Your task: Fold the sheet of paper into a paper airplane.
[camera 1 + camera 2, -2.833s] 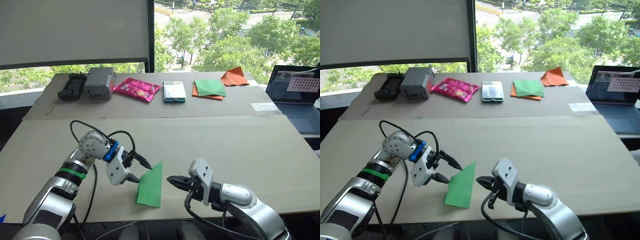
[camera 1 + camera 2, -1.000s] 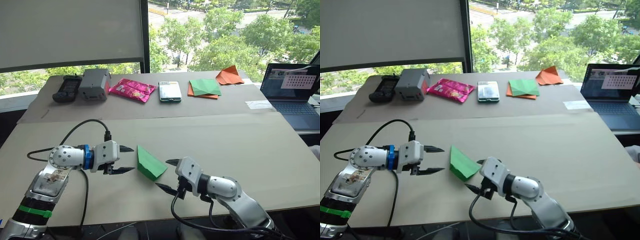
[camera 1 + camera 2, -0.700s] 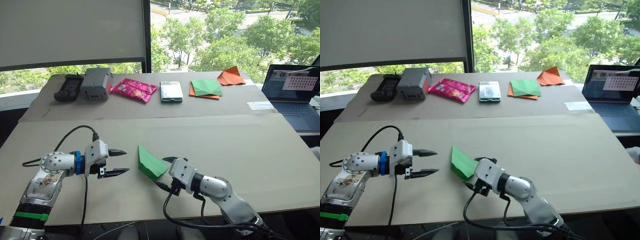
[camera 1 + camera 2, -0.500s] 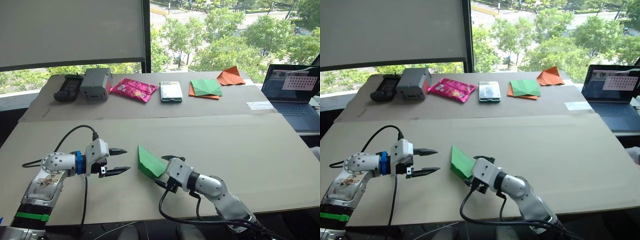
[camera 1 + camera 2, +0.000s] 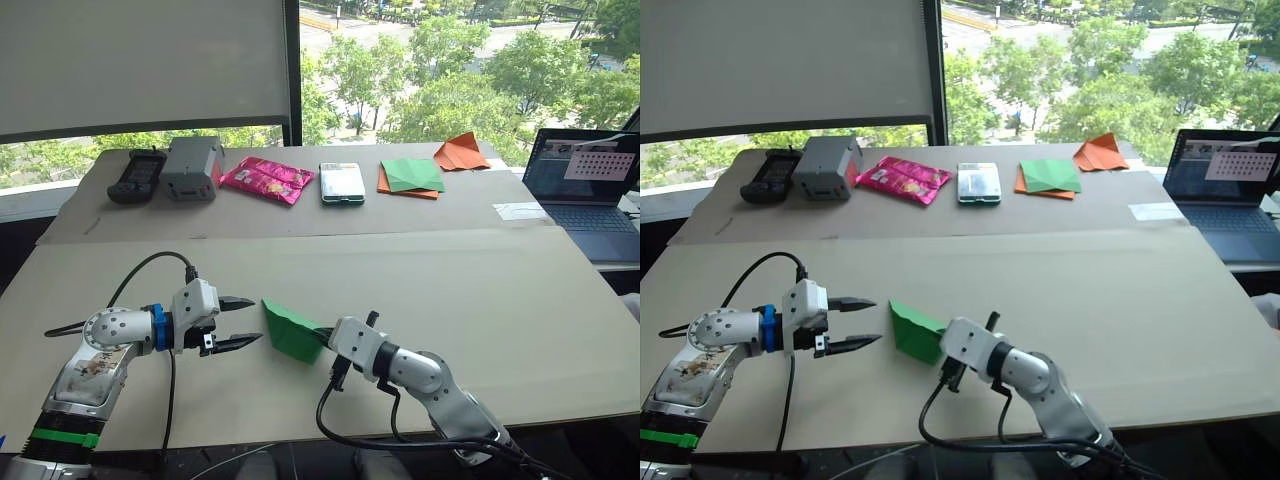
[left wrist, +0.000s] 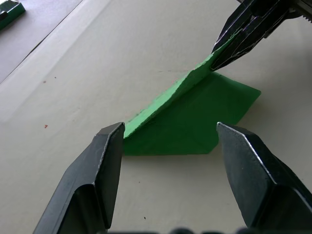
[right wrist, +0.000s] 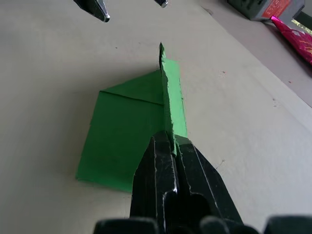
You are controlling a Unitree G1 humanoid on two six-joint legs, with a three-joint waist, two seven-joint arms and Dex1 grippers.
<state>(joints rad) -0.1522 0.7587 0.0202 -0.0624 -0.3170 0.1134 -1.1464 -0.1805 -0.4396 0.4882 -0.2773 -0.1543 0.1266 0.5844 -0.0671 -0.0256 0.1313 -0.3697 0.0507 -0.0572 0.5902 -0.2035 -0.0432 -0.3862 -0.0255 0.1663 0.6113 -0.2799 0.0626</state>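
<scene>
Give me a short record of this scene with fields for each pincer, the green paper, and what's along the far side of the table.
left pincer: open, empty, pointing at the paper, apart from it
right pincer: shut on a raised flap of the sheet of paper
sheet of paper: green, partly folded, one layer flat on the table, one flap lifted
far side: grey box, pink packet, green-and-orange paper stack, orange folded paper
far right: open laptop
</scene>
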